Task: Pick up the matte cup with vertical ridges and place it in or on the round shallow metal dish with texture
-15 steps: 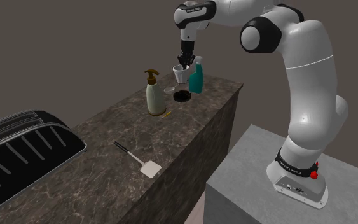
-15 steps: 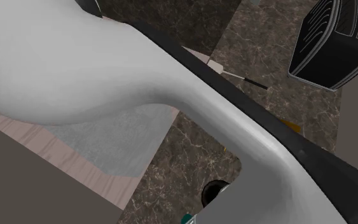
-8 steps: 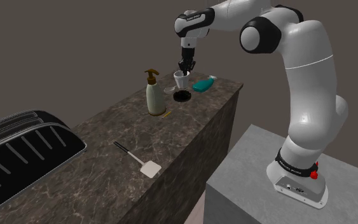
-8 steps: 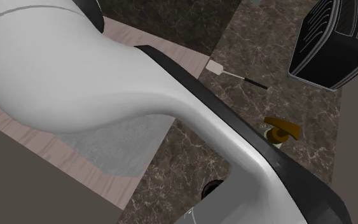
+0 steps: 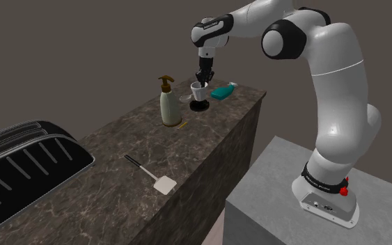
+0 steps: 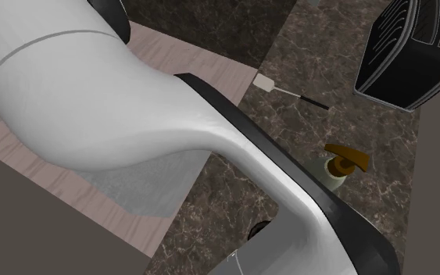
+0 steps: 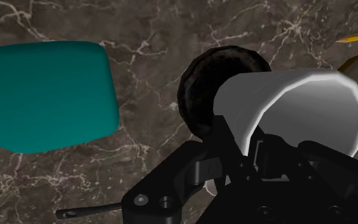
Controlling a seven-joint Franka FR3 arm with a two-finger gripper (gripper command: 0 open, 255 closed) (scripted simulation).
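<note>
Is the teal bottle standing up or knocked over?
Knocked over: the teal bottle lies flat on its side on the counter, beside the cup and dish.

Shoulder view looks down along the worktop from beside the stand. Second exterior view looks steeply down, close past the arm. Both show the spatula.

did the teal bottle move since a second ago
Yes. The teal bottle stood upright a second ago; it has tipped toward the shoulder view's right, away from the soap dispenser, and lies on its side near the cup.
</note>
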